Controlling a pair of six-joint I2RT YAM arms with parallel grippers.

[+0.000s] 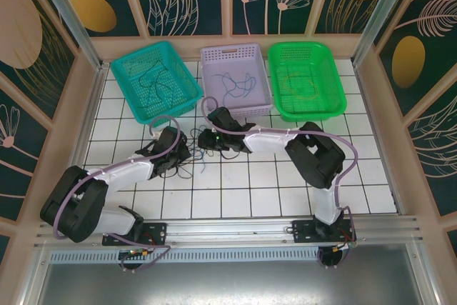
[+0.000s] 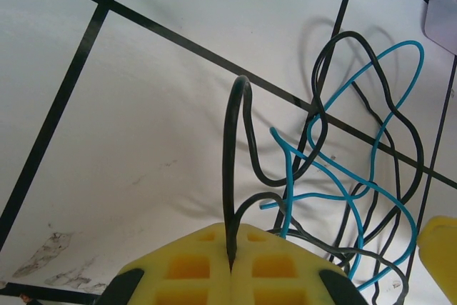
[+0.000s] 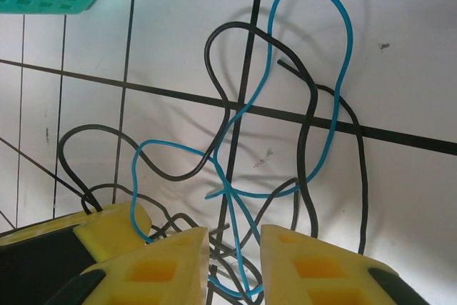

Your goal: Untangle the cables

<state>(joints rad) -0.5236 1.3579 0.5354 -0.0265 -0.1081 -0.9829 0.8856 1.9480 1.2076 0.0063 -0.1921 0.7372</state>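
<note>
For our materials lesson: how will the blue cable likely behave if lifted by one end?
Probably floppy: the blue cable lies in loose, wandering curves. Likely light, being so thin. It may well drag the black cable along, since the two cross several times.

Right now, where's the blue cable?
On the white tiled table, left of centre, the blue cable loops through the black cables; in the right wrist view its near end runs between the right end effector's parted fingers.
</note>
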